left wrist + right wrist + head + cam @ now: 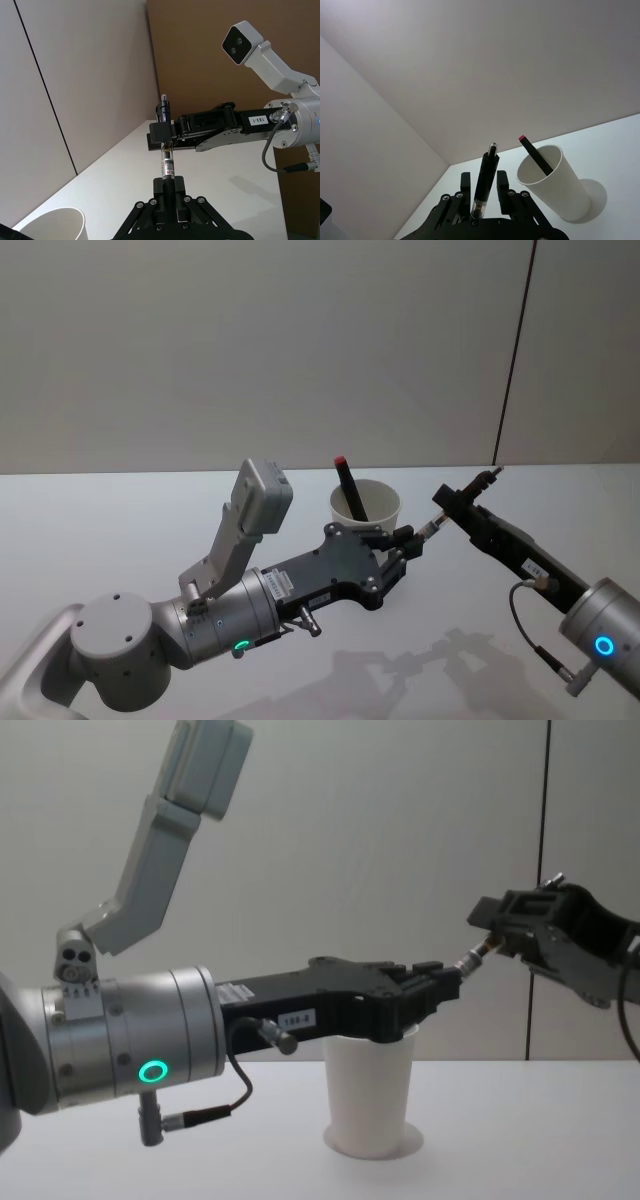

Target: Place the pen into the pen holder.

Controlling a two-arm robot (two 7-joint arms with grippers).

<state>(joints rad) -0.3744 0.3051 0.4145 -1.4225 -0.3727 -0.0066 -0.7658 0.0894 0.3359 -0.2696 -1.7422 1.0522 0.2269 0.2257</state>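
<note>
The table (120, 540) bears the pen holder (370, 1100), where a red-capped marker (347, 485) already leans (not the one I am carrying). My left gripper (408, 538) reaches over the cup's near side, fingers closed on one end of the pen (167, 165). My right gripper (447, 498) is closing on the other end. So the pen hangs in the air, just beside and above the rim. Releasing one grip, tipping and dropping it in remain.

Plain white paper-cup pen holder (382, 502) standing upright at centre of the head view, red-capped black marker (349, 488) leaning inside, slim black-and-clear pen (430, 526) tilted in mid-air just right of its rim, clamped in left gripper (408, 540), right gripper (450, 498) closing on it.
</note>
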